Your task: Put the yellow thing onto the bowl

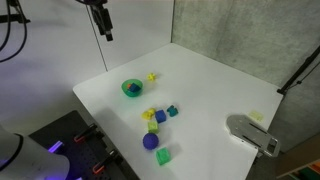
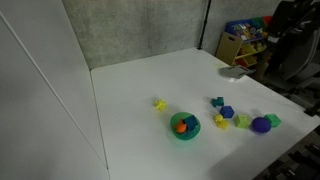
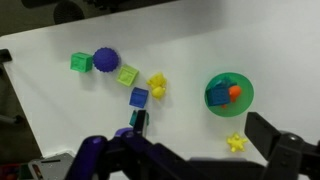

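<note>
The yellow thing (image 3: 237, 143) is a tiny bright yellow star-shaped piece lying alone on the white table, just below the bowl (image 3: 245, 104) in the wrist view. It also shows in both exterior views (image 1: 152, 76) (image 2: 159, 104). The bowl (image 1: 126, 91) (image 2: 184, 133) is green with a teal inside and holds a blue block and an orange piece. My gripper (image 3: 200, 122) is open and empty, high above the table (image 1: 104, 25). Its right finger hangs next to the yellow thing in the wrist view.
A purple-blue ball (image 3: 106, 60) (image 1: 150, 141), green blocks (image 3: 81, 62), blue blocks (image 3: 139, 97) and yellow pieces (image 3: 157, 86) lie in a cluster away from the bowl. A grey device (image 1: 250, 132) sits near one table edge, with a pale yellow scrap (image 1: 256, 116) beside it.
</note>
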You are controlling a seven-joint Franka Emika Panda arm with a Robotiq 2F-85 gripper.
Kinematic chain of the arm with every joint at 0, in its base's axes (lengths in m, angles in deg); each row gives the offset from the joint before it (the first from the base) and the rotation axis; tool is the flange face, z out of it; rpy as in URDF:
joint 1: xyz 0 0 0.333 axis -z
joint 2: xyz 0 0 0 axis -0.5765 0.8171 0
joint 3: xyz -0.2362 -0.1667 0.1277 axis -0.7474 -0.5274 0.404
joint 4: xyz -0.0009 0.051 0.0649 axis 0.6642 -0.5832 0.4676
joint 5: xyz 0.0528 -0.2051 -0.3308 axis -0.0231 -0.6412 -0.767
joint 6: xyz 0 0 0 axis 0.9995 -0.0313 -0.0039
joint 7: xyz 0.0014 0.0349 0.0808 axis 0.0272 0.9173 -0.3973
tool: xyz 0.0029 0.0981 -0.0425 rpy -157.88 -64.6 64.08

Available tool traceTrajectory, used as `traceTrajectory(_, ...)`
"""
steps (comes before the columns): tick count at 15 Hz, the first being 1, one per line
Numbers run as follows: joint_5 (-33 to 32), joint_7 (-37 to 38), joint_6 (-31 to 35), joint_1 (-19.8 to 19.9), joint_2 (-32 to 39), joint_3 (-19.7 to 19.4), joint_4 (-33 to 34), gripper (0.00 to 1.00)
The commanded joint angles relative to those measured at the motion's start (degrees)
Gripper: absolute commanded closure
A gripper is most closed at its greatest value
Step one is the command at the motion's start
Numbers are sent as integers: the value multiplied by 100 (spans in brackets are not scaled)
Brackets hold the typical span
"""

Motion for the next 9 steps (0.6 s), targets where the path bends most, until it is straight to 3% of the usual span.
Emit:
traceTrajectory(1, 136, -526, 467, -27, 723, -319, 252, 0)
traceTrajectory(9, 765, -1561, 2205, -220, 2518, -564, 701, 0)
